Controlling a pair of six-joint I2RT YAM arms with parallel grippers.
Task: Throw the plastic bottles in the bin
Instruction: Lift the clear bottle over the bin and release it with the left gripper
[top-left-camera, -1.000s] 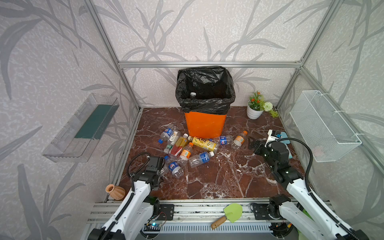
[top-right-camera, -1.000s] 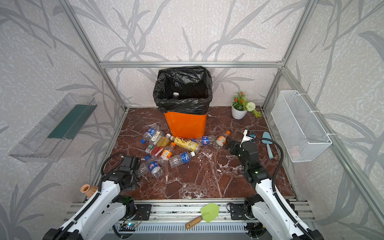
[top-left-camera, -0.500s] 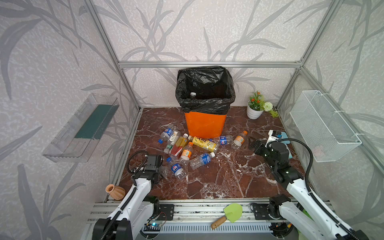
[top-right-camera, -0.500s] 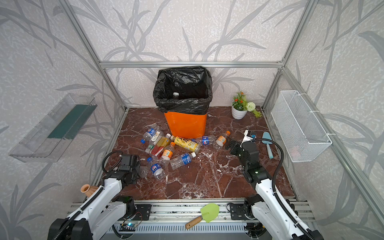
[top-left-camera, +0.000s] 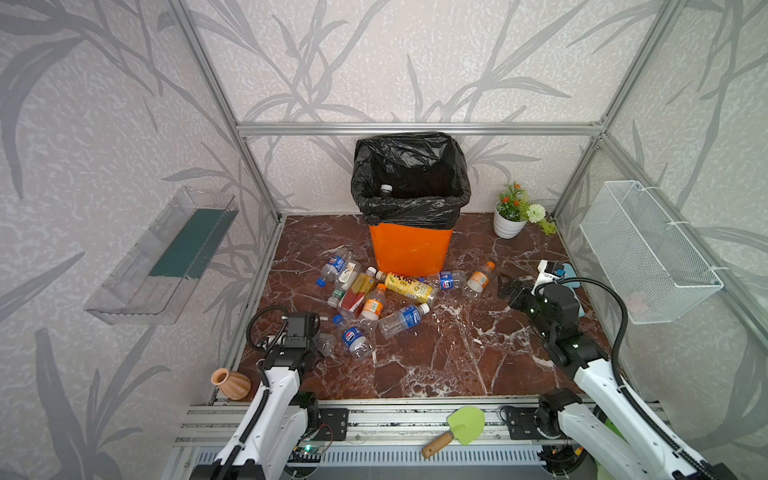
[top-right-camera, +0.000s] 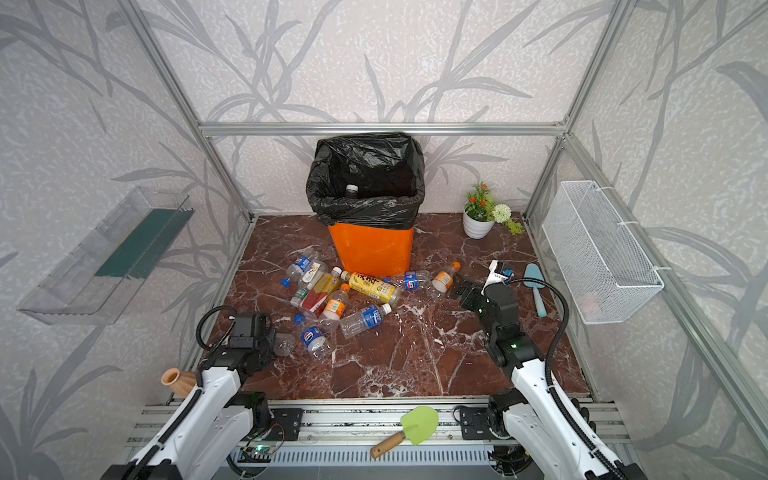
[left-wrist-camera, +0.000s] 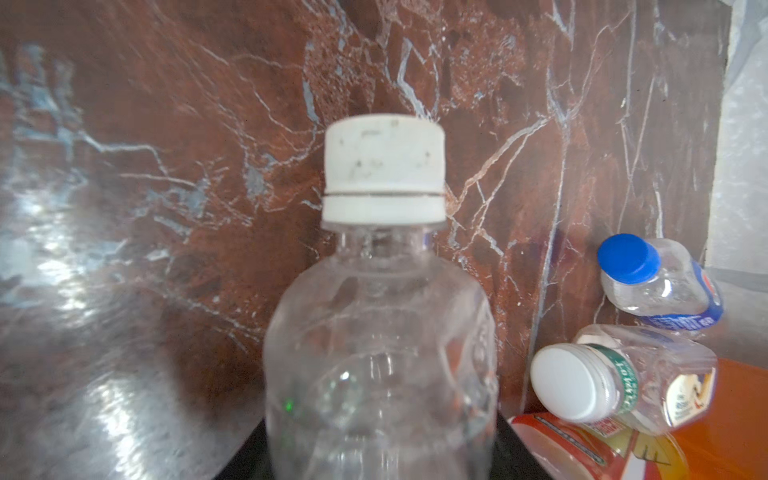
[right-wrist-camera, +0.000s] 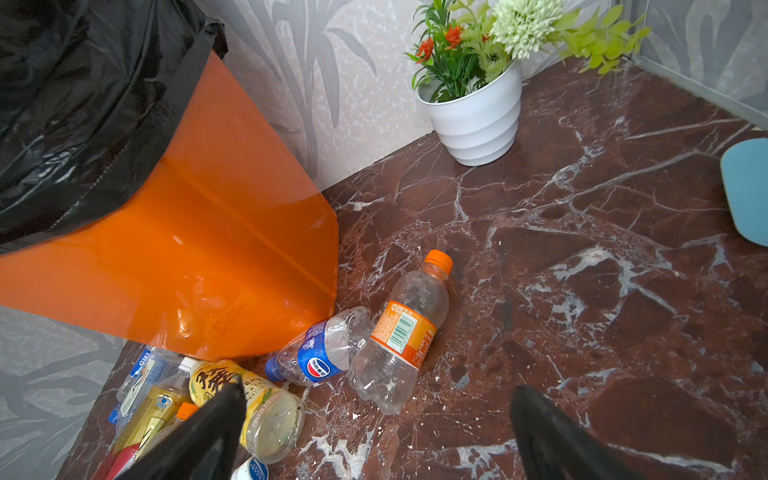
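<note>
Several plastic bottles (top-left-camera: 374, 291) lie in a heap on the marble floor in front of the orange bin (top-left-camera: 409, 249) with its black bag; both top views show them. My left gripper (left-wrist-camera: 380, 451) is shut on a clear bottle (left-wrist-camera: 380, 353) with a white cap, at the heap's near left edge (top-right-camera: 284, 344). Only dark slivers of the jaws show, one on each side of its body. My right gripper (right-wrist-camera: 378, 388) hangs open above the floor, just short of an orange-labelled bottle (right-wrist-camera: 403, 328) and a blue-labelled one (right-wrist-camera: 320, 353) at the bin's corner (right-wrist-camera: 187, 249). One bottle's cap (top-left-camera: 386, 189) shows inside the bin.
A white flowerpot (top-left-camera: 509, 220) stands at the back right. A wire basket (top-left-camera: 648, 249) hangs on the right wall and a clear tray (top-left-camera: 162, 257) on the left wall. A terracotta vase (top-left-camera: 230, 383) and a green spade (top-left-camera: 461, 426) lie near the front rail. A blue trowel (top-right-camera: 536, 291) lies beside the right arm.
My left gripper has closed from wide open onto the clear white-capped bottle. The right arm has not moved; a few bottles near the left gripper have shifted slightly.
</note>
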